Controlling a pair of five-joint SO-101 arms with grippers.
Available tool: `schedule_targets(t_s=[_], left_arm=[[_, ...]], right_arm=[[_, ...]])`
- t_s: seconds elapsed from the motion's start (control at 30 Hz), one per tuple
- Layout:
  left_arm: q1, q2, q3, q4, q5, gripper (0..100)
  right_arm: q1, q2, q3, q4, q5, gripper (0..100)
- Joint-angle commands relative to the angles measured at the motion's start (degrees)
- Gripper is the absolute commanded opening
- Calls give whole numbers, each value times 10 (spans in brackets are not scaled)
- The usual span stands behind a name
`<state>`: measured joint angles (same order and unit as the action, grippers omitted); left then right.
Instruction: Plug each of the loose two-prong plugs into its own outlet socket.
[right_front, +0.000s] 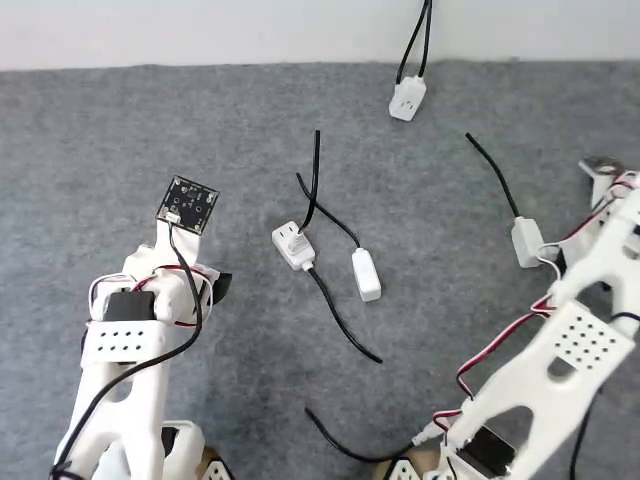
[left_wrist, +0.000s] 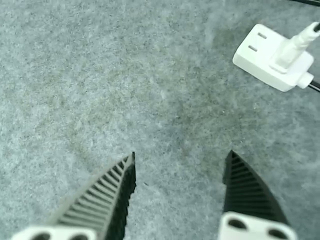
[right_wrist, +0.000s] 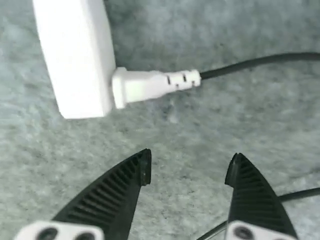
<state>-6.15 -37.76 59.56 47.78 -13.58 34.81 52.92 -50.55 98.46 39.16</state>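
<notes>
Right gripper (right_wrist: 190, 156) spread, empty | just beyond its tips, white rectangular plastic socket block (right_wrist: 75, 55) holds white moulded two-prong plug (right_wrist: 155, 82): we count it done | left gripper (left_wrist: 181, 155) released, empty | ahead of it, white square outlet (left_wrist: 260, 50) with second white plug (left_wrist: 292, 47) seated, one pair of slots free | white oblong corded piece (right_front: 366, 273) loose between both grippers: we judge it an outlet block on its side

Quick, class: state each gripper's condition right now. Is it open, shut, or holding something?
Left gripper: open, holding nothing.
Right gripper: open, holding nothing.
</notes>
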Motion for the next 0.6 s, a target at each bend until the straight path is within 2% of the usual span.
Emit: schedule_targets(t_s=[0.0, 0.13, 0.4, 0.57], left_arm=[[3, -3, -5, -14, -3, 269], [3, -4, -7, -14, -4, 269], [29, 0, -23, -10, -2, 270], [55, 0, -25, 35, -2, 270]], right_arm=[[-15, -28, -6, -7, -7, 256], [-43, -22, -7, -6, -9, 256], [-116, -9, -5, -7, -83, 256], [-144, 9, -7, 0, -113, 256]])
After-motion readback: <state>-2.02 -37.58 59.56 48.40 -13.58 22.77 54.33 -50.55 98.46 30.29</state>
